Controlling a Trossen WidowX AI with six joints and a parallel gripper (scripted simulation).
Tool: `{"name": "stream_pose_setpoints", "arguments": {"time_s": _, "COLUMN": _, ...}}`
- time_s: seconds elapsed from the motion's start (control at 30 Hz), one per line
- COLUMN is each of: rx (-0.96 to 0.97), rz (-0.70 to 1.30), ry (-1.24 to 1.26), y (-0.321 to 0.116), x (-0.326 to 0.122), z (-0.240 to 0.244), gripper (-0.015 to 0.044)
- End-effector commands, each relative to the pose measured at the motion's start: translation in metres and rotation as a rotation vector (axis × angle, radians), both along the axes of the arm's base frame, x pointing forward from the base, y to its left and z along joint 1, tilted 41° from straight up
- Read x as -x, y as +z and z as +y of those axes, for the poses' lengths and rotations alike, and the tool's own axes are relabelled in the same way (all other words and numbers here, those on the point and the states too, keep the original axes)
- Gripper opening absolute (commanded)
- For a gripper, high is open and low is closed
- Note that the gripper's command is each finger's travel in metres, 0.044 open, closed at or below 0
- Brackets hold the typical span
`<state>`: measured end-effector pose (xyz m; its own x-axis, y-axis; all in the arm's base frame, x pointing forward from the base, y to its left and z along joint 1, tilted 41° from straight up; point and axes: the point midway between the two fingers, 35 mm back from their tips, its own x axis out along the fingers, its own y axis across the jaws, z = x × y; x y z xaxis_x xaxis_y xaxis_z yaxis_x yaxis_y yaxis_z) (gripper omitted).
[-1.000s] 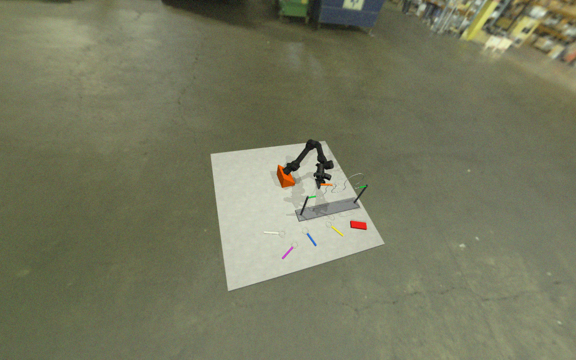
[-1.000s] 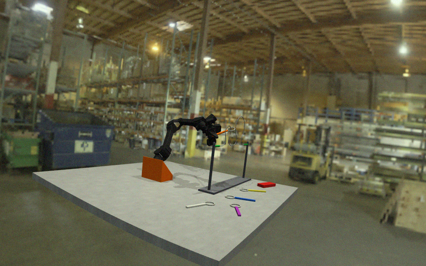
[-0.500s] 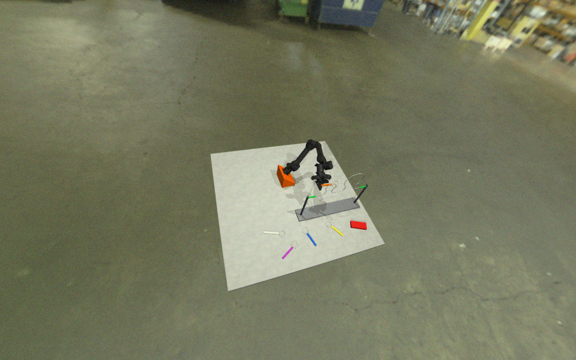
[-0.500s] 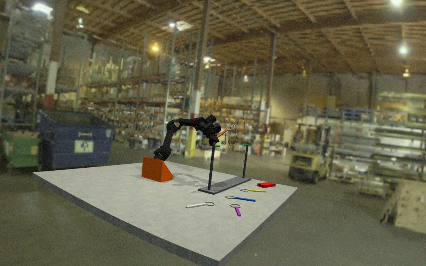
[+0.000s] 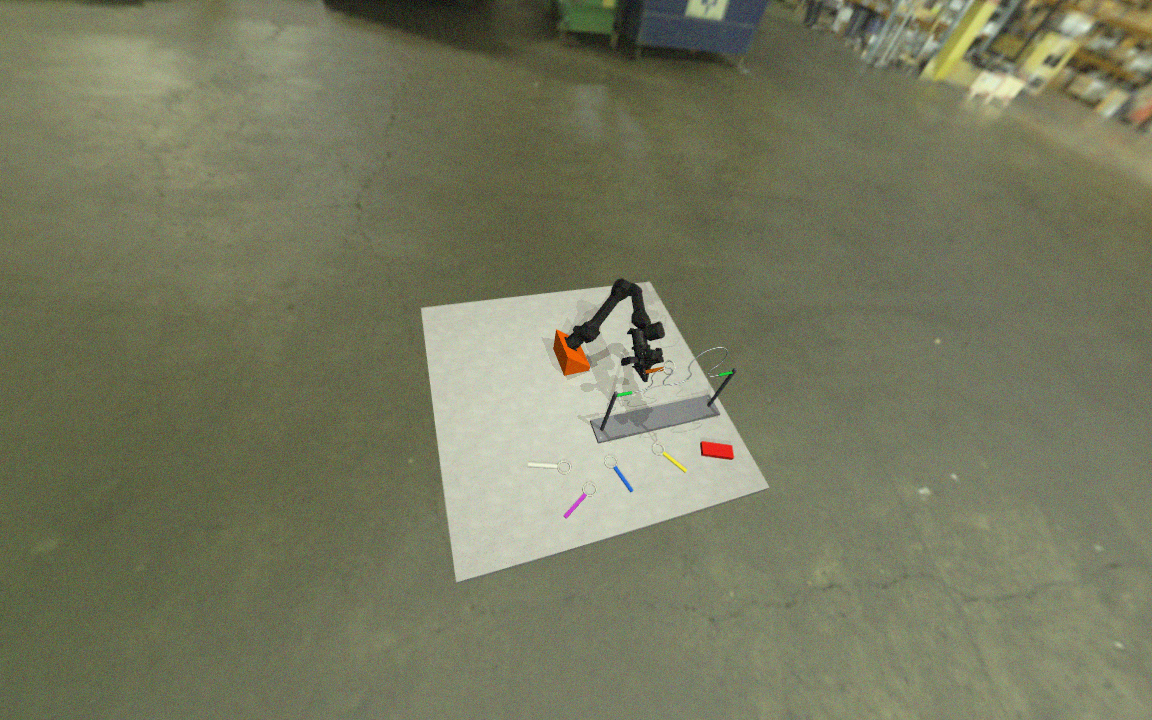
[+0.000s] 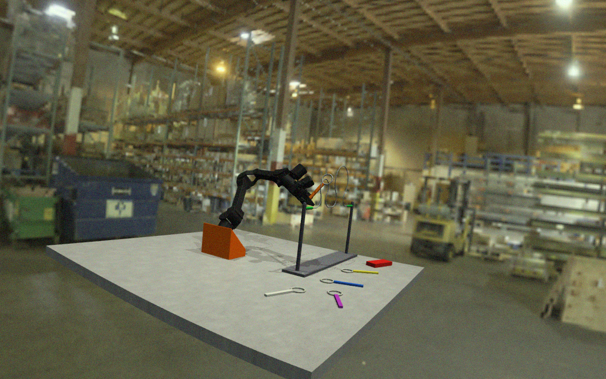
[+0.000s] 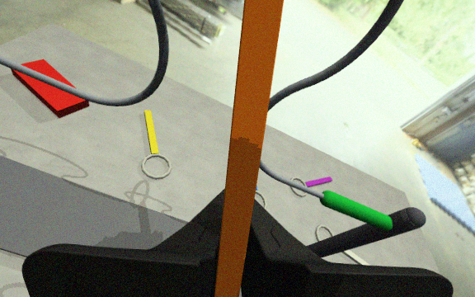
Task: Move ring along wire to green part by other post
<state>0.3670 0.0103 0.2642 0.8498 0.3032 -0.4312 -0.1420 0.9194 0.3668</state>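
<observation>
My gripper is shut on the orange handle. The handle slants up from the fingers to the ring, which is beyond the wrist view's top edge. The ring is at the wire's upper bends, between the two posts; whether the wire passes through it is too small to tell. The near green part is just below the fingers, at the near post. The far green part meets the far post.
The posts stand on a grey base plate. Beyond it lie a red block and loose rings with yellow, blue, magenta and white handles. The wire's tall loop rises near the far post.
</observation>
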Motion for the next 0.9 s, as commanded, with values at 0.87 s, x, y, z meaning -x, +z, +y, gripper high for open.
{"name": "stream_pose_setpoints", "arguments": {"time_s": 0.87, "rx": -0.728, "rz": 0.032, "ry": -0.003, "y": 0.03, "x": 0.002, "z": 0.042, "gripper": -0.015}}
